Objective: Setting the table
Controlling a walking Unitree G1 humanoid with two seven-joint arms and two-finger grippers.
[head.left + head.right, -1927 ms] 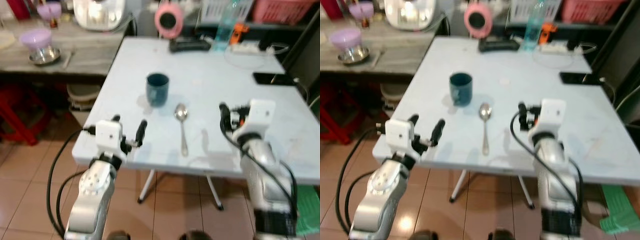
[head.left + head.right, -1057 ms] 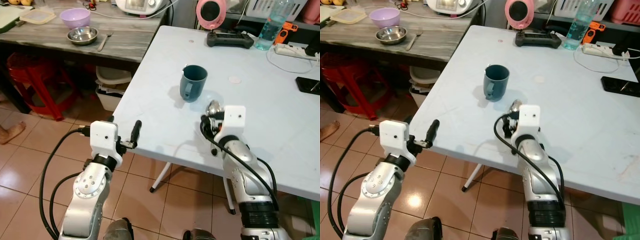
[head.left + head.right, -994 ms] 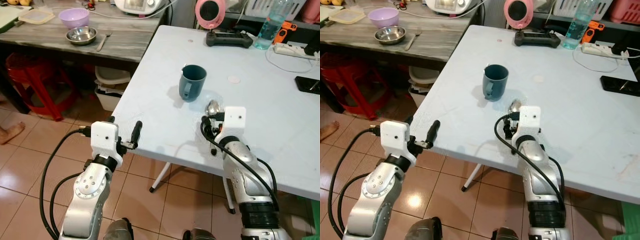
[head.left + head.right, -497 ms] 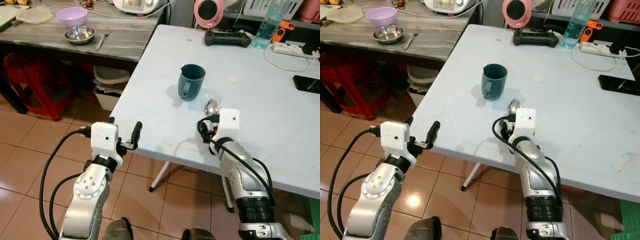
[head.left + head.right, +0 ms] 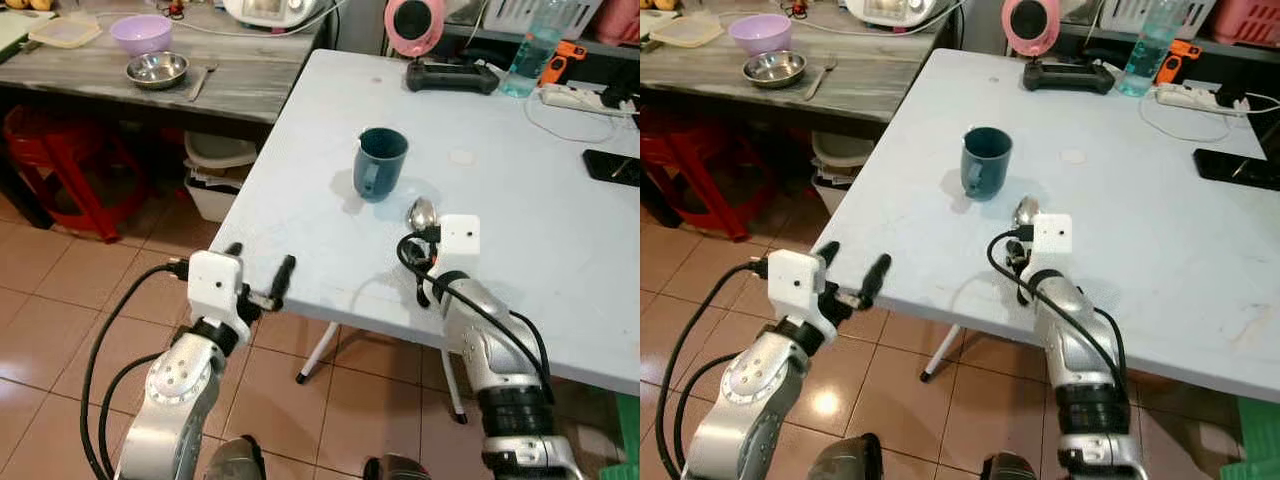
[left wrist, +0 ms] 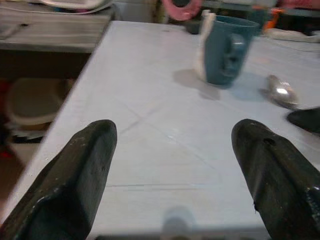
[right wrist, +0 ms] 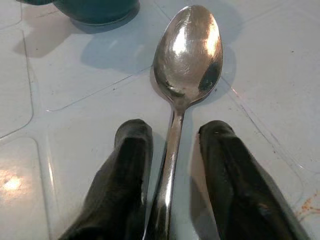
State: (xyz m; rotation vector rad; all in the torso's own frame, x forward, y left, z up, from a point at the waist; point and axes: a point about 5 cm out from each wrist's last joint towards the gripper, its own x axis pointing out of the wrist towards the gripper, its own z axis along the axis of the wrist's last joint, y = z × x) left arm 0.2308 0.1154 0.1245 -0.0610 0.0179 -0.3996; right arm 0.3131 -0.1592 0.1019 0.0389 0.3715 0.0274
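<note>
On the table (image 5: 300, 180), just beside the mug (image 5: 381, 163), lies the spoon (image 7: 187, 60); my right gripper (image 7: 172, 165) straddles its handle, fingers apart, not yet clamped. Thin, stiff, slick steel lying flat: I judge it light but slippery, best pinched mid-handle. My left gripper (image 6: 175, 165) hovers open at the near edge.

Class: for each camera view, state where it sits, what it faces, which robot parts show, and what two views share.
Head eyes: look down on white table, both arms.
Left wrist: behind the open left gripper, facing teal mug.
Right wrist: right gripper, fingers straddling spoon handle.
Both wrist views share the spoon and mug.
</note>
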